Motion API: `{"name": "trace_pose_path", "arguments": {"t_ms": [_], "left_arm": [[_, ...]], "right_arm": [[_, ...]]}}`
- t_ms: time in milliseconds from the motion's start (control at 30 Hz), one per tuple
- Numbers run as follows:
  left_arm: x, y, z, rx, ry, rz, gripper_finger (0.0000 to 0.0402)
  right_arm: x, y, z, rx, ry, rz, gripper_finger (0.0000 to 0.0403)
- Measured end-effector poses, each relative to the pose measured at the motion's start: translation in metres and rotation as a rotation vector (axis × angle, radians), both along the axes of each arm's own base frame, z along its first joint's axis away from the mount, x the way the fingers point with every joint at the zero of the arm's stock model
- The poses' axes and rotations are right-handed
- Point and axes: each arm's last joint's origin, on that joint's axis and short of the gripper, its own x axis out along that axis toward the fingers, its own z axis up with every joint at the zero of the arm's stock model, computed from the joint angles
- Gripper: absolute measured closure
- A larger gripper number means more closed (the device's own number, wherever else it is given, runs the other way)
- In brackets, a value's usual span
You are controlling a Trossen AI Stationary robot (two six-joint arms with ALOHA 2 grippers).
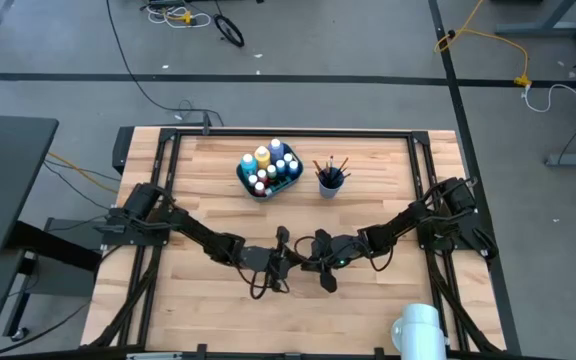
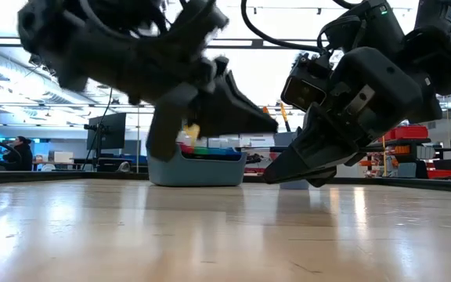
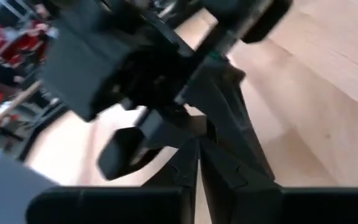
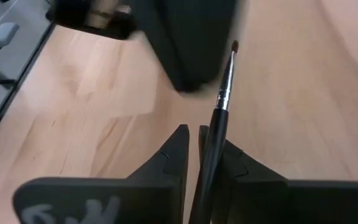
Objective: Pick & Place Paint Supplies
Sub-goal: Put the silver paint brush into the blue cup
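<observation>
Both grippers meet over the middle of the table. My right gripper [image 4: 193,134] is shut on a thin dark-handled paintbrush [image 4: 224,93], whose bristle tip [image 4: 234,45] points forward, toward my left gripper [image 4: 191,50]. My left gripper [image 3: 197,158] has its fingers together, facing the right gripper [image 3: 166,74] close ahead. At the far middle stands the teal bin [image 1: 268,172] with several white-capped paint bottles. Right of it the blue cup [image 1: 330,183] holds more brushes, standing on end. My right gripper pinches the paintbrush's dark handle [image 4: 210,149] between its two fingers. It comes from the table's right, slanting down. The brush lies along the fingers, ferrule and bristles sticking out past the fingertips, clear of the table. Whether my left gripper touches the brush's bristle end, I cannot tell.
The two arms [image 1: 198,235] [image 1: 408,222] reach in from the table's left and right sides, and their grippers hang just above the wood [image 2: 225,227]. A white roll [image 1: 418,328] sits at the near right edge. Bare wood lies around the grippers.
</observation>
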Motion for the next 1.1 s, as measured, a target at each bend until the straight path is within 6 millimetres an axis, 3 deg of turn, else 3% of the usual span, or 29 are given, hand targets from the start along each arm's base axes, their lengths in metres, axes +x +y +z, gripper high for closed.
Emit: {"name": "trace_pose_path", "arguments": {"t_ms": [133, 367, 500, 633, 800, 900, 1000, 1100], "left_arm": [[-0.008, -0.012, 0.026, 0.001, -0.077, 0.065, 0.0367], [-0.044, -0.024, 0.097, -0.045, -0.252, 0.134, 0.0372], [-0.071, -0.022, 0.134, -0.115, -0.314, 0.213, 0.0378], [-0.096, -0.021, 0.163, -0.154, -0.355, 0.241, 0.0384], [-0.116, -0.022, 0.180, -0.164, -0.358, 0.207, 0.0390], [-0.120, -0.024, 0.182, -0.166, -0.357, 0.197, 0.0391], [-0.120, -0.025, 0.181, -0.160, -0.351, 0.200, 0.0391], [-0.120, -0.025, 0.180, -0.154, -0.345, 0.203, 0.0389]], "right_arm": [[0.001, -0.001, 0.001, -0.022, -0.016, -0.047, 0.0366], [0.008, -0.003, 0.016, -0.133, -0.212, -0.099, 0.0365], [0.010, -0.009, 0.039, -0.263, -0.367, -0.286, 0.0365], [0.004, -0.018, 0.073, -0.552, -0.433, -0.462, 0.0365], [-0.013, -0.040, 0.127, -0.815, -0.444, -0.731, 0.0365], [-0.021, -0.062, 0.149, -0.848, -0.449, -0.844, 0.0365], [-0.022, -0.085, 0.154, -0.812, -0.469, -0.898, 0.0365], [-0.017, -0.107, 0.144, -0.785, -0.428, -0.887, 0.0364]]}}
